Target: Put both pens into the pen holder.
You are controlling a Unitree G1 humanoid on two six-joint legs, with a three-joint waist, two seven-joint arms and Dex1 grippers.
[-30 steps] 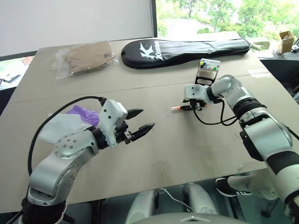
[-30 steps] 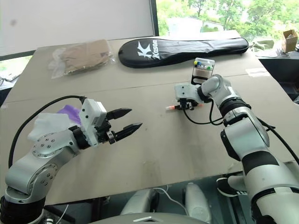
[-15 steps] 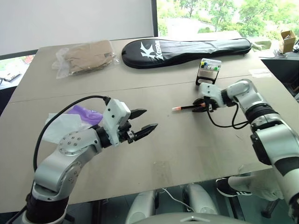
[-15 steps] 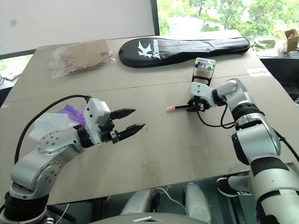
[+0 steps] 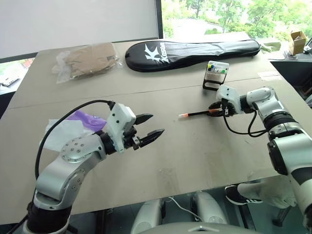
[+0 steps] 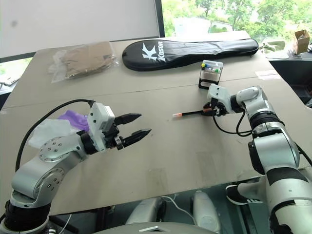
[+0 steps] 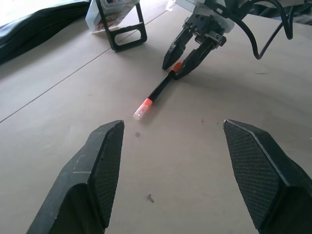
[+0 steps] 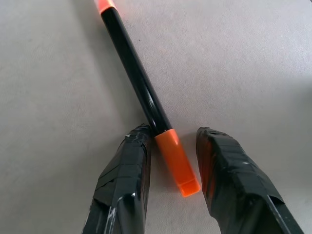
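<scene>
The black pen (image 5: 197,113) with the orange cap lies flat on the table (image 5: 195,151), at seven o'clock of the pen holder (image 5: 215,74). The right gripper (image 8: 170,170) straddles its cap end with fingers parted, apparently to pinch it. The left gripper (image 5: 152,126) hovers open, well apart at eight o'clock.

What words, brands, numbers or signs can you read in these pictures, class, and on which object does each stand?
"K": large white letter on the black racket bag.
"Kason", as far as it can be made out: small white brand word beside that letter on the same bag; its letters are not sharp.
Pen holder: a printed label shows on its front, too small to read.
Black pen with orange cap: no print visible.
</scene>
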